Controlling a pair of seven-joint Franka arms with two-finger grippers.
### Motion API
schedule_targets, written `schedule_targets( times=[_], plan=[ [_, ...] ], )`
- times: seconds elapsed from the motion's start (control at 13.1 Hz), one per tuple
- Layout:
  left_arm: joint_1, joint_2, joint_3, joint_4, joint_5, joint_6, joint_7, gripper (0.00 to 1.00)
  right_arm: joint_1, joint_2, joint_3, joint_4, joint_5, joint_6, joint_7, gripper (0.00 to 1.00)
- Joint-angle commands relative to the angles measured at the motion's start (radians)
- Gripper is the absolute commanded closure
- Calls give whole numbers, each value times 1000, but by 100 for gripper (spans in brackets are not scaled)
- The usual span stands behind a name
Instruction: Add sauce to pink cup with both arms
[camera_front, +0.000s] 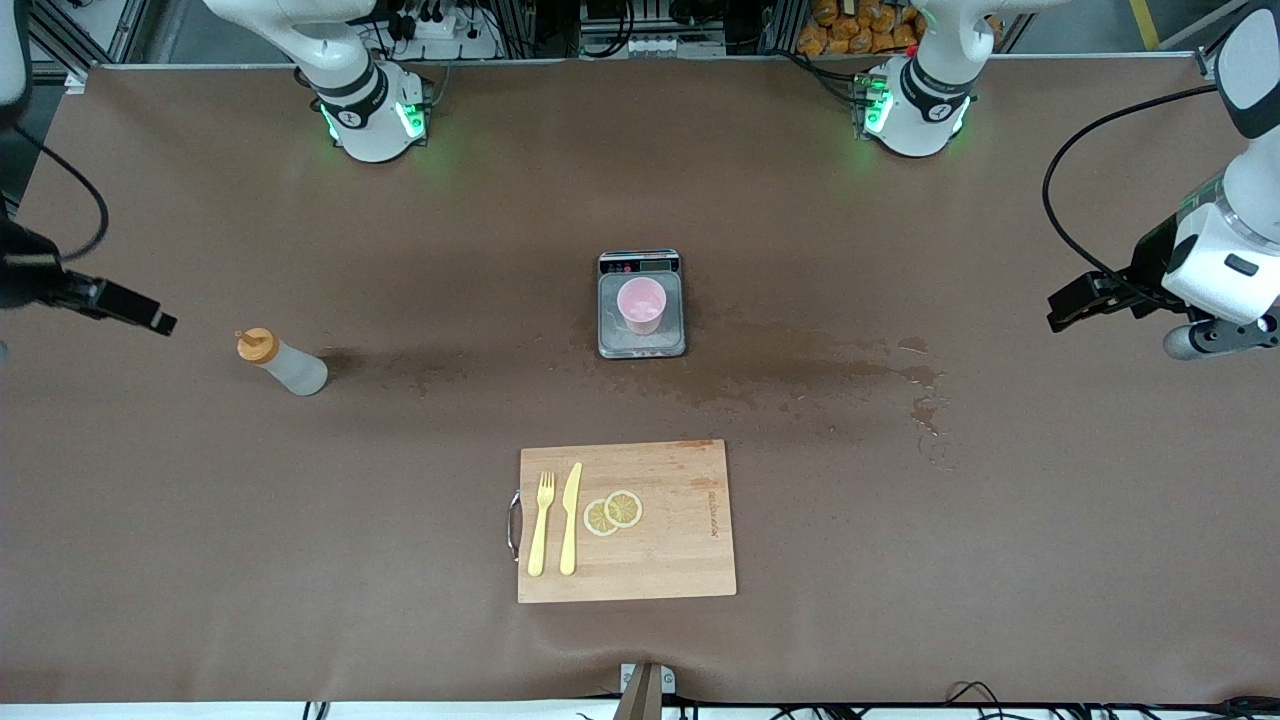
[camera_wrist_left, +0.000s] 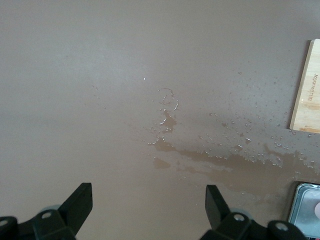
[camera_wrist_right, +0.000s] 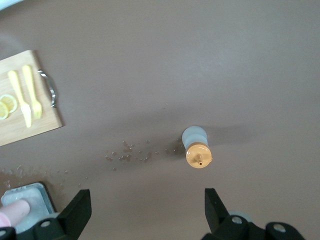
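Front view: sauce (camera_front: 283, 364) upright, well apart from pink cup (camera_front: 641, 305).

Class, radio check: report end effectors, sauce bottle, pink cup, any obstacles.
Left end effector open, over wet patch. Right end effector open, near sauce bottle, standing untouched. Pink cup on scale. Nothing between.

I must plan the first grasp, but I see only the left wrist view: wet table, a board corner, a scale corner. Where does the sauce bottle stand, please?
Observer: The sauce bottle stands upright toward the right arm's end of the table, apart from the scale.
Operator: Is the right gripper near it?
Observer: The right gripper is open above the table beside the bottle, holding nothing.
Operator: And the cup?
Observer: The pink cup stands upright on the scale's plate.
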Motion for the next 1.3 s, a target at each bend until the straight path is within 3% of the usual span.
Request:
schedule_targets(
  times=[0.0, 0.69, 1.23],
  plan=[
    [8, -10, -1, -8, -23, 12, 25, 0, 10, -30, 0, 76, -24, -71, -58, 0],
    [15, -54, 0, 7, -11, -2, 25, 0, 4, -27, -6, 46, -41, -41, -118, 0],
    [8, -63, -3, 109, 4, -86, 24, 0, -1, -46, -8, 46, -102, 11, -133, 0]
  ],
)
